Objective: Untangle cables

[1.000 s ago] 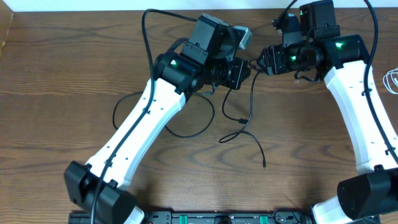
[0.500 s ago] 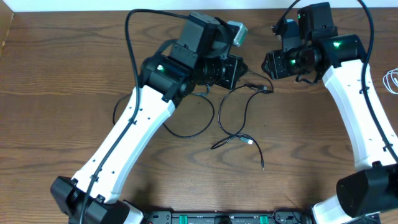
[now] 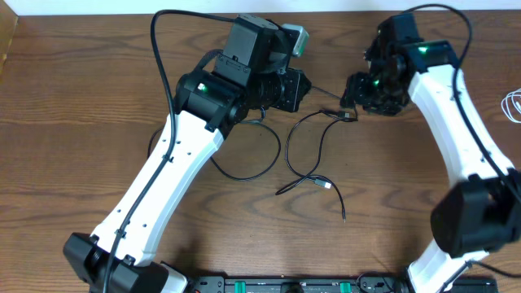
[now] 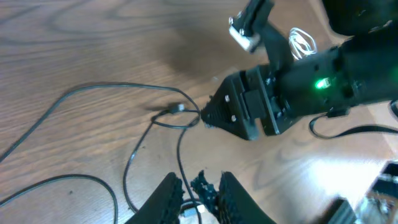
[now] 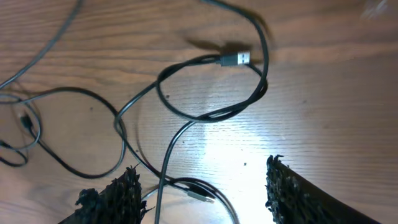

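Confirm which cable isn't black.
The white cable, coiled alone at the far right, away from the rest; the black cables lie looped together.

On my rig I list:
- left arm (image 3: 160,183) and right arm (image 3: 457,122): white tapered links, black joint housings, green lights.
- wires (image 3: 155,49): thin, black, looping off both wrists.
- fingers (image 5: 115,194): black, rough-textured, with jagged edges.

Dark, wood-grained table (image 3: 73,98) fills the view, bright glare patches on its surface.
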